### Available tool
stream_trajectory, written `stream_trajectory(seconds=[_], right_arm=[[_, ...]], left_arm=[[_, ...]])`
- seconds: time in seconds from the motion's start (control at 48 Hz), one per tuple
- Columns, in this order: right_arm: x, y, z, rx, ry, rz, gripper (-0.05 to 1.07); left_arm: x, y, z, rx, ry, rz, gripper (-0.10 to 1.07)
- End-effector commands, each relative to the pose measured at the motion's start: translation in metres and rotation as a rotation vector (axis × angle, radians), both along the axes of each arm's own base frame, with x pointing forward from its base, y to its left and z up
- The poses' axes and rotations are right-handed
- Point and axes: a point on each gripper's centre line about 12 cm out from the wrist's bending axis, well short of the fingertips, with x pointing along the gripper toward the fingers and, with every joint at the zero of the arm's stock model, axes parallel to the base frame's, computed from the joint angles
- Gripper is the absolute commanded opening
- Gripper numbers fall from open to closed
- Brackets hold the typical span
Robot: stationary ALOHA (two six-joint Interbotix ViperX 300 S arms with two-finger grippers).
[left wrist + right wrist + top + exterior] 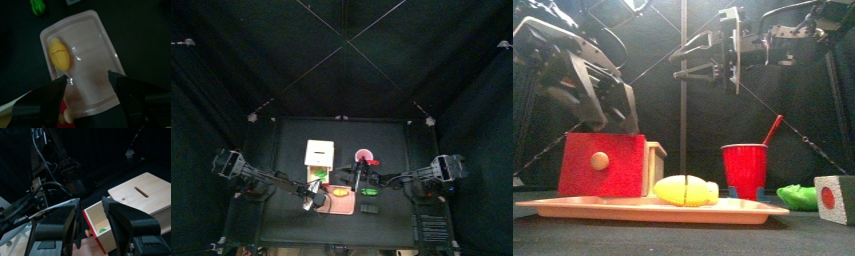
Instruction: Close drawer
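Standing open on the black surface (291, 135), the drawer (110, 225): a pale wooden box (140, 193) with a slot in its top, its red front with a round wooden knob (600, 160) pulled out and showing a green thing inside. Resting just in front of it, a pink tray (647, 208) carrying a yellow toy corn cob. Standing beside the box, a red cup (744, 168) with a straw; lying further right, a green thing (795, 195) and a small block with a red dot (834, 197). Hanging above the tray, the left hand (89, 84), jaws spread wide and pinching nothing. Hovering to the right of the pulled-out drawer, the right hand (93, 220), jaws likewise spread and gripping nothing, not touching the drawer as far as the views are showing
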Motion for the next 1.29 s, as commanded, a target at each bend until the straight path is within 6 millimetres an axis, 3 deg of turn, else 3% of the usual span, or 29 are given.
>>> stream_trajectory(seconds=[0.0, 0.312, 0.667, 0.854, 1.271], right_arm=[[0.000, -0.001, 0.012, -0.003, -0.037, -0.005, 0.80], [0.005, -0.015, 0.016, -0.009, -0.049, -0.039, 0.75], [0.018, -0.064, 0.008, -0.026, -0.024, -0.147, 0.53], [0.030, -0.089, 0.000, -0.013, 0.004, -0.195, 0.44], [0.072, -0.141, -0.012, 0.054, 0.149, -0.222, 0.32]], left_arm=[[-0.006, 0.000, 0.013, -0.078, -0.095, 0.018, 0.98], [-0.026, 0.003, 0.000, -0.211, -0.124, 0.102, 0.94], [-0.025, 0.007, -0.020, -0.309, -0.042, 0.245, 0.59], [-0.026, 0.008, -0.032, -0.331, 0.003, 0.294, 0.46], [-0.030, 0.013, -0.035, -0.358, -0.003, 0.339, 0.44]])
